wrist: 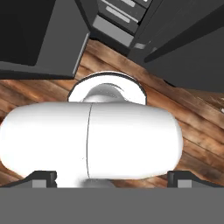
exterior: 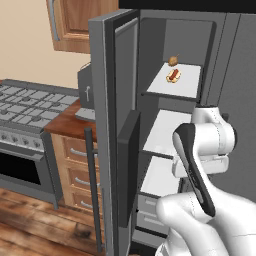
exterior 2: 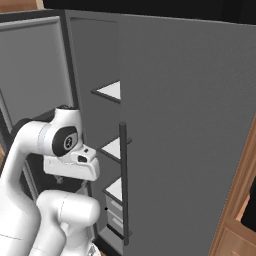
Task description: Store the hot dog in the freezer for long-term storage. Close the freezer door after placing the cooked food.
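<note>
The hot dog (exterior: 173,75) lies on the top white shelf (exterior: 185,86) of the freezer (exterior: 165,125), beside a small round brown lump (exterior: 173,60). The freezer door (exterior: 112,125) stands swung wide open to the left, its long bar handle (exterior: 90,185) facing the stove. My arm is folded low in front of the open compartment, well below the hot dog. My gripper (wrist: 113,179) points down at the wooden floor; its dark fingertips (wrist: 43,177) stand far apart with nothing between them. The hand (exterior 2: 72,167) hangs under the wrist.
The plain grey fridge door (exterior 2: 185,125) is shut on the right, with its own bar handle (exterior 2: 123,185). Grey drawers (exterior: 150,210) sit at the freezer's bottom. A stove (exterior: 25,107), a wooden drawer cabinet (exterior: 75,160) and a grey appliance (exterior: 86,90) stand left of the open door.
</note>
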Robot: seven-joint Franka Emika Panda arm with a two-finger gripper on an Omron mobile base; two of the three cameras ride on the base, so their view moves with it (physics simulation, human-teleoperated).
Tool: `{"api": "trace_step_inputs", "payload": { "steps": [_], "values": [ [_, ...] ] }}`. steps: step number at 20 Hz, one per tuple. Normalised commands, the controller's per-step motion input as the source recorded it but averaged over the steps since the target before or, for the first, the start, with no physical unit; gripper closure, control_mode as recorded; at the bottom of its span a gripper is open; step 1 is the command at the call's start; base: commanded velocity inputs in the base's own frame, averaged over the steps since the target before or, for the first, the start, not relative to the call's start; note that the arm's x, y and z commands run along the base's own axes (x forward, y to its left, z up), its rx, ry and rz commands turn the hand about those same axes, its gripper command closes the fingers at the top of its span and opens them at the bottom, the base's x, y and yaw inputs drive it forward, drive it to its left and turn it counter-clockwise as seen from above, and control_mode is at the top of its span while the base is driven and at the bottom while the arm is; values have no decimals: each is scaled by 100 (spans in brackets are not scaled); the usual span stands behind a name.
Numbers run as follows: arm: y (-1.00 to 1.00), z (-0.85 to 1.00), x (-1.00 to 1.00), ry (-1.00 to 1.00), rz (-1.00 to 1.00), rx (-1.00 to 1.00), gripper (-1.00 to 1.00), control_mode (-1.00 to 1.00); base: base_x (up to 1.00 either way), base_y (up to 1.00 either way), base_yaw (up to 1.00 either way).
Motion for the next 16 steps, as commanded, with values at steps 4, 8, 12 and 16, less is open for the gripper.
{"api": "trace_step_inputs", "payload": {
  "steps": [4, 8, 12, 16],
  "values": [
    [7, -44, 0, 2, -1, -7, -100, -100, 0, 0, 0],
    [0, -16, 1, 0, 0, -1, -100, -100, 0, 0, 0],
    [0, 0, 0, 0, 0, 0, -100, -100, 0, 0, 0],
    [0, 0, 0, 0, 0, 0, -100, -100, 0, 0, 0]
  ]
}}
